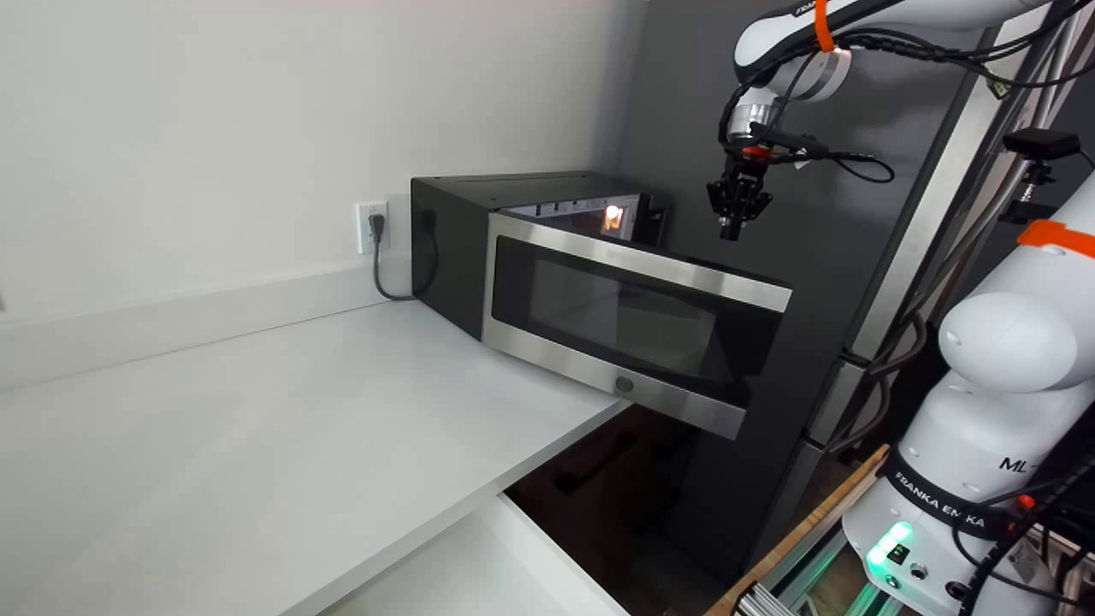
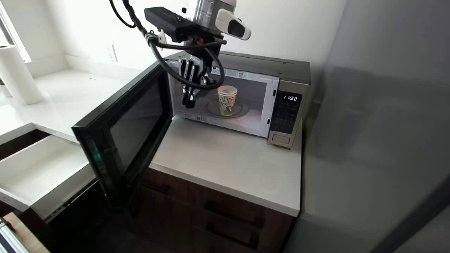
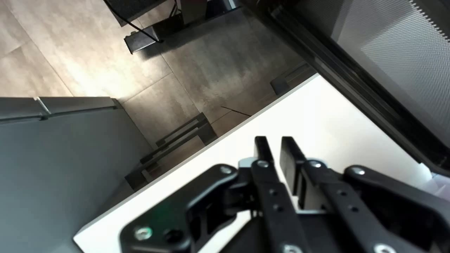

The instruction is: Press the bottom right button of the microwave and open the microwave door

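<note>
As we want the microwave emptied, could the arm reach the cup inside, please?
Probably yes: the microwave door stands open, leaving the cup exposed, though the narrowly parted fingers may need widening.

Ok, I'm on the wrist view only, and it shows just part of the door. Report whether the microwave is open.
Observer: It is. In both exterior views the microwave door stands swung out from the front of the microwave.
Operator: Copy. Tell me what's inside.
Observer: In an exterior view, a patterned cup stands on the turntable.
Operator: Now read me the control strip.
Observer: The lit display shows 11:30; I can't make out the smaller markings below it.
</note>
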You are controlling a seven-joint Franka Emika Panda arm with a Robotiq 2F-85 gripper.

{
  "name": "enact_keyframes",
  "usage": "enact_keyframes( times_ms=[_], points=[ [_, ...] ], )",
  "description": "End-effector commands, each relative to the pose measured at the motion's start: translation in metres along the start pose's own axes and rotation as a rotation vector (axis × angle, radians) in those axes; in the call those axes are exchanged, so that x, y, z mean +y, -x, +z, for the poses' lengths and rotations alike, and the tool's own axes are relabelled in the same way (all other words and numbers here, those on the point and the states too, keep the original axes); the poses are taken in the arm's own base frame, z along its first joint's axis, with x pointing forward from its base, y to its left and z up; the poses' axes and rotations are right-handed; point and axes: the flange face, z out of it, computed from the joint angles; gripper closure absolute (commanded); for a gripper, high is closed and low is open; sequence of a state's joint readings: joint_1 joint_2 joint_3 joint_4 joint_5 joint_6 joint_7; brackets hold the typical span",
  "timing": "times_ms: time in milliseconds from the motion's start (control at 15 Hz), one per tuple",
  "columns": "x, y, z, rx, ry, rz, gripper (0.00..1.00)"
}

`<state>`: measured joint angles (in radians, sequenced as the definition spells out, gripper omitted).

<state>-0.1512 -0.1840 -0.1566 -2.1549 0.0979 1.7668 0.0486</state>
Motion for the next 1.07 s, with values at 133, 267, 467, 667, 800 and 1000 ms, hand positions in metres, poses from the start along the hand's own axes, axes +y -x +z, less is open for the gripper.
enact_keyframes(
  times_ms=[133,267,467,667,800,1000],
  points=[
    [-0.012,0.034,0.016,0.064,0.029,-0.291,0.36],
    [-0.019,0.041,0.019,0.101,0.036,-0.385,0.23],
    [-0.033,0.057,0.017,0.171,0.037,-0.519,0.01],
    [-0.046,0.071,0.01,0.267,0.061,-0.633,0.0],
    [-0.046,0.056,0.007,0.217,0.043,-0.571,0.0],
    [-0.045,0.055,0.007,0.216,0.042,-0.567,0.0]
  ],
)
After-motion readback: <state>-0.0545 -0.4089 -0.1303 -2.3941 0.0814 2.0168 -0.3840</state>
